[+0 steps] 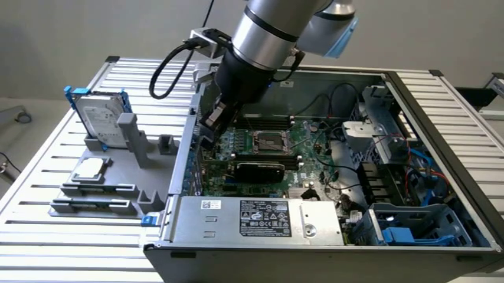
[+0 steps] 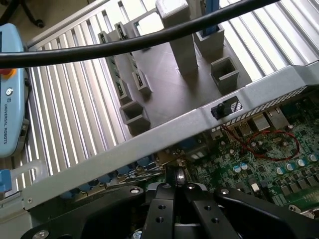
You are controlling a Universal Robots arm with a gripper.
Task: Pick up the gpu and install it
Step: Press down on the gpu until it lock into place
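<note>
The gpu (image 1: pixel 257 171) sits inside the open computer case on the green motherboard (image 1: pixel 311 159), its black rounded cooler facing up, just in front of the processor socket (image 1: pixel 268 141). My gripper (image 1: pixel 211 127) hangs over the motherboard's edge by the case's wall, toward the exterior view's left of the gpu and apart from it. In the wrist view its black fingers (image 2: pixel 167 186) are pressed together, so the gripper (image 2: pixel 175 180) is shut with nothing visible between them, above the board beside the case's metal wall (image 2: pixel 164 144).
Outside the case, a grey fixture (image 1: pixel 118 177) holds a silver hard drive with a blue frame (image 1: pixel 102 118) and a small square processor chip (image 1: pixel 89 169). The power supply (image 1: pixel 260 218) fills the case's front. A teach pendant (image 2: pixel 10 89) lies on the slatted table, and a black cable (image 2: pixel 124 45) crosses the wrist view.
</note>
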